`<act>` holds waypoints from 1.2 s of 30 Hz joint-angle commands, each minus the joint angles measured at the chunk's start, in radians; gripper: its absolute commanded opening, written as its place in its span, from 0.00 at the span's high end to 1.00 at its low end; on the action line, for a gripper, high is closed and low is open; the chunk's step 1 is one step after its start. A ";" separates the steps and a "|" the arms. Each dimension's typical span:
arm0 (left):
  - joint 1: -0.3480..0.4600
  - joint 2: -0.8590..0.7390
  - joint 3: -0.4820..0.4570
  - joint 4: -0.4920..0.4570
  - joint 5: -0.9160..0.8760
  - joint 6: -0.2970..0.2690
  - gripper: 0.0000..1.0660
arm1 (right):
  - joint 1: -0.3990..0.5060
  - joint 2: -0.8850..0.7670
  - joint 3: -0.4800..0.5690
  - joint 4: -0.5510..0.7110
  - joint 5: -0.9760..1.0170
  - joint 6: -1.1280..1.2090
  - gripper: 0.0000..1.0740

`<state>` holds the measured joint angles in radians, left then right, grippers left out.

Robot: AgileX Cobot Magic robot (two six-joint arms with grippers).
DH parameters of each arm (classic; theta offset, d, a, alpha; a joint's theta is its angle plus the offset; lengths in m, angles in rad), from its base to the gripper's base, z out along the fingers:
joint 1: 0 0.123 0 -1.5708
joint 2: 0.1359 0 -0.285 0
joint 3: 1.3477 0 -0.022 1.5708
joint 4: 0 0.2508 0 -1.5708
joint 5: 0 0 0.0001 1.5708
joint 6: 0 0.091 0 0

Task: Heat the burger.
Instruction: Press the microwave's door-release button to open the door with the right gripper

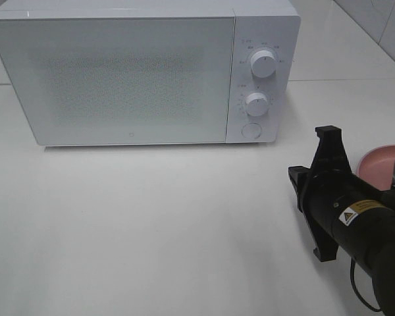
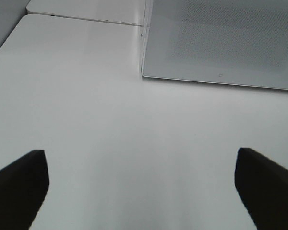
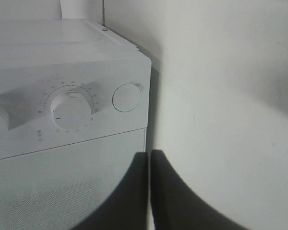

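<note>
- At the back of the white table [image 1: 151, 217]: white microwave [image 1: 118, 72], door shut, frosted front giving no view of the inside.
- On its control panel, right of the door: upper knob [image 1: 264, 64], lower knob [image 1: 257, 103] beneath it, round button [image 1: 251, 130] lowest of the three.
- Toward the table's right edge in the high view: part of a pink plate [image 1: 382, 161], mostly hidden behind the black right arm [image 1: 359, 220].
- Right gripper [image 3: 149, 154]: fingers pressed tight together, clamped on nothing.
- Rolled onto its side, well apart from the microwave, pointed toward the lower edge of the microwave's front.
- Lower knob and round button both plain in the right wrist view, table surface beside them.
- Left gripper [image 2: 141, 160]: fingers spread wide apart, only bare table between them.
- Ahead of it in the left wrist view: a lower front corner of the microwave, well apart from the fingertips.
- Burger: showing in none of the three views; whereabouts impossible to tell.
</note>
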<state>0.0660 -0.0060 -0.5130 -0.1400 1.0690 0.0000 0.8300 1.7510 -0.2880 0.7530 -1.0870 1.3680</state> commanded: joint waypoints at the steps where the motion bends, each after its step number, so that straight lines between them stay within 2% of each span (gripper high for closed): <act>1: 0.005 -0.016 0.000 0.000 -0.008 0.000 0.08 | -0.002 0.019 -0.019 -0.006 0.002 0.014 1.00; 8: 0.005 -0.016 0.000 0.000 -0.008 0.000 0.08 | -0.002 0.065 -0.059 -0.010 0.007 0.021 1.00; 13: 0.005 -0.016 0.000 0.000 -0.008 0.000 0.08 | -0.047 0.068 -0.081 -0.049 0.032 0.019 1.00; 18: 0.005 -0.016 0.000 0.000 -0.008 0.000 0.08 | -0.129 0.097 -0.130 -0.123 0.036 0.000 1.00; 28: 0.005 -0.016 0.000 0.000 -0.008 0.000 0.08 | -0.141 0.158 -0.203 -0.153 0.077 0.013 1.00; 36: 0.005 -0.016 0.000 -0.002 -0.008 0.000 0.08 | -0.197 0.184 -0.266 -0.197 0.119 0.012 1.00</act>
<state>0.0660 -0.0060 -0.5130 -0.1400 1.0690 0.0000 0.6380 1.9360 -0.5450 0.5690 -0.9810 1.3850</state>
